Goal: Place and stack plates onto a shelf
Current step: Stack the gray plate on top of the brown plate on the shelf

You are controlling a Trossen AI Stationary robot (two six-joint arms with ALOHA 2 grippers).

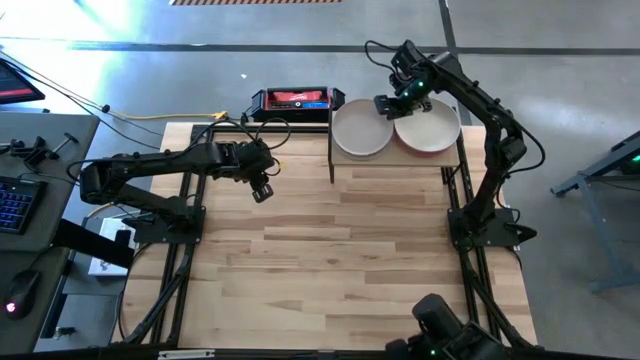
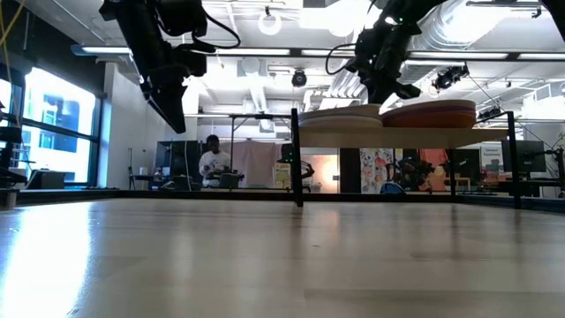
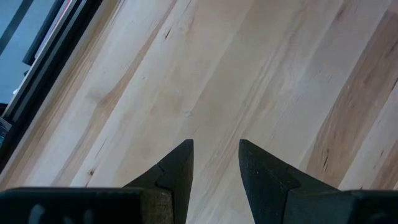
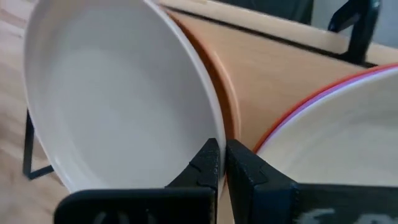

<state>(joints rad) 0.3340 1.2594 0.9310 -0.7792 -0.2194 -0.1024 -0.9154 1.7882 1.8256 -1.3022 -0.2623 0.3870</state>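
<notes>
Robotics lab: exposed ceiling ducts [image 2: 494, 22], concrete floor [image 1: 250, 25], keyboard [image 1: 14, 203].

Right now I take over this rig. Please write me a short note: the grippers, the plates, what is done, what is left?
Left gripper: open, empty, above the bare table.
Right gripper: fingers nearly shut, over the shelf, at the rim of the left stack.
Plates: two stacks side by side on the shelf, the right stack pale on top.
Done: no plates are left on the table.
Left: probably to let go of the left stack's top plate and pull the right arm back.

A grey concrete floor [image 1: 560, 60] surrounds the table. Bright windows [image 2: 57, 124] fill the low view's left; white ceiling ducts [image 2: 477, 26] run upper right; a person [image 2: 212, 161] sits at centre-left.
</notes>
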